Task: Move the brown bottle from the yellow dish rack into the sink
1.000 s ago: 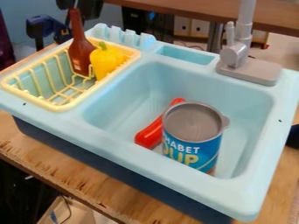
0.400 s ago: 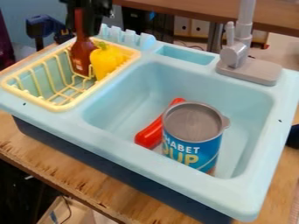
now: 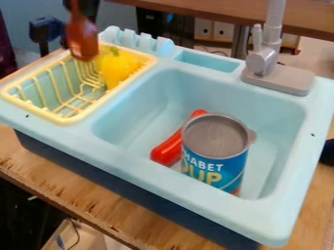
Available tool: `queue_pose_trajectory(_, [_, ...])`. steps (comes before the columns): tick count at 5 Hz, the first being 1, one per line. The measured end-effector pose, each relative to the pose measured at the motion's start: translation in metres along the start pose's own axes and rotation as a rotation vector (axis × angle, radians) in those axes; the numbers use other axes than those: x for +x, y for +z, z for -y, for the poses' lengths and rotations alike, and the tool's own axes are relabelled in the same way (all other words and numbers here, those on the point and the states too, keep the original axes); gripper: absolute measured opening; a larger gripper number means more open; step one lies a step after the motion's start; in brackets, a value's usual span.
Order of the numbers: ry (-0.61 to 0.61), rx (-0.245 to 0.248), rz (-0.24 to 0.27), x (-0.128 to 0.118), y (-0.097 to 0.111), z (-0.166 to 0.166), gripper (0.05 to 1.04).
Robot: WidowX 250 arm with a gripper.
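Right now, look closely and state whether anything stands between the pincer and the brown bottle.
Nothing visible does: the pincer holds the brown bottle by its neck, raised at the dish rack. The yellow pepper sits lower, off to one side, not between them.

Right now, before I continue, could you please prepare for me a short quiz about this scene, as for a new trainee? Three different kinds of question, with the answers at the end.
1. Open question: What does the gripper hold?
2. True or false: The blue can stands upright in the sink.
3. Multiple choice: Where is the yellow pepper?
A) Behind the faucet
B) In the yellow dish rack
C) On top of the can

Key:
1. The reddish-brown bottle, raised at the dish rack's far end.
2. True.
3. B.
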State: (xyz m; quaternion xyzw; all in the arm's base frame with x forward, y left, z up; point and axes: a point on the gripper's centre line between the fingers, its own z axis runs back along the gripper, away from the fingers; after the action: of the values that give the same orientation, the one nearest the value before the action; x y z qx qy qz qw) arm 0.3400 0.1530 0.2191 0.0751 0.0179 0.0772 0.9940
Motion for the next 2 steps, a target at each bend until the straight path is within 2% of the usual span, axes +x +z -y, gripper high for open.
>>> queue_pose_trajectory(1, [0.017,0.023,0.049,-0.004,0.019,0.001,0.360])
queue_pose_trajectory(2, [-0.010,0.007,0.143,-0.023,0.050,0.029,0.360])
